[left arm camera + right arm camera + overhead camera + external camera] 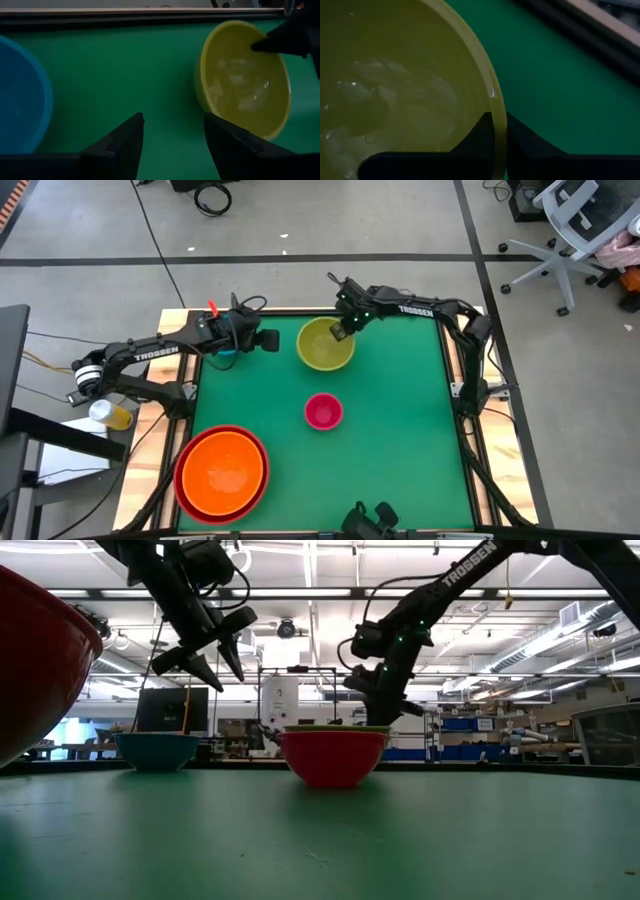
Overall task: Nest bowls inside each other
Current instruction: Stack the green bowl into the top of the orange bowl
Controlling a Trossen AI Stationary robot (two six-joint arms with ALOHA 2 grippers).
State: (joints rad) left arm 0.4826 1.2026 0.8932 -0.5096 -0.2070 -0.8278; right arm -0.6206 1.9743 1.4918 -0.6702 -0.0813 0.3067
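Observation:
The yellow-green bowl (pixel 322 350) stands at the far middle of the green mat, and my right gripper (pixel 341 331) is shut on its far right rim. The small pink bowl (pixel 323 411) rests on its base at mid-table. An orange bowl (pixel 222 468) sits nested in the red bowl (pixel 188 498) at the near left. The blue bowl (pixel 20 100) stands at the far left, mostly under my left arm in the high view. My left gripper (pixel 172 145) hovers open above the mat between the blue and yellow-green bowls, holding nothing. My right gripper holds the yellow-green bowl by its rim (pixel 498 120) on the far right side. One finger (pixel 477 135) is inside the bowl and one (pixel 522 135) outside, pinching the wall between them. The fingers come from above, slanting down. The bowl stays upright, mouth up.
Wooden frame rails (pixel 460 380) border the mat on all sides. Open green mat (pixel 400 440) lies to the right and near side of the pink bowl. Cables and a yellow cup (pixel 115 415) sit off the table's left edge.

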